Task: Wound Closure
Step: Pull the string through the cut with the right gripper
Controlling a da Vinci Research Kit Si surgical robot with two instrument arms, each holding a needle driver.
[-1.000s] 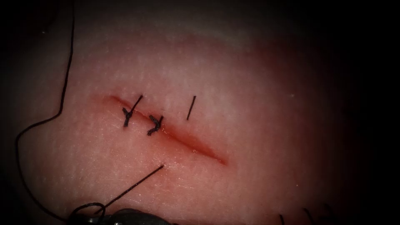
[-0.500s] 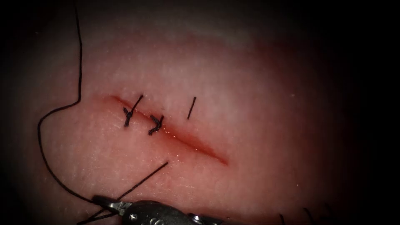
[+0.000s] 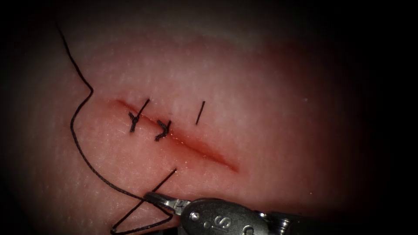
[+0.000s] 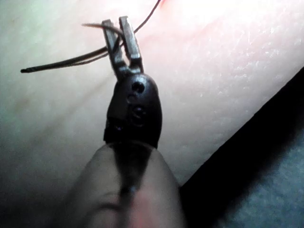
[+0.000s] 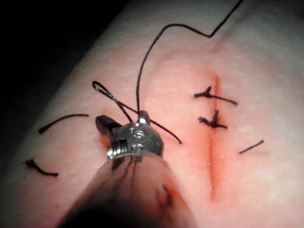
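The cut (image 3: 191, 146) runs slantwise across the tissue (image 3: 270, 87), with two knotted stitches (image 3: 134, 119) (image 3: 162, 130) at its upper left end. A short thread tail (image 3: 200, 113) stands right of the cut. Left of it, the thread (image 3: 76, 139) leaves the tissue, folds back and wraps once round my right tool (image 3: 162, 204), whose jaws stand open and hold nothing. They are splayed in the right wrist view (image 5: 121, 118). The long thread strand climbs away to the upper left. My left tool (image 4: 118, 26) has its jaws nearly together on the thread (image 4: 66, 61).
Loose cut ends of thread (image 5: 61, 118) (image 5: 40, 167) lie on the tissue left of the right tool's head. The tissue's edge drops to a dark surface (image 4: 266, 156) beside the left tool. A thin brownish curve (image 4: 95, 25) sits by the left jaw tips; I cannot tell what it is.
The right tool has come up and to the right from the lower edge and its jaws have opened. The thread loop went along with it, and the long strand's curve shifted right.
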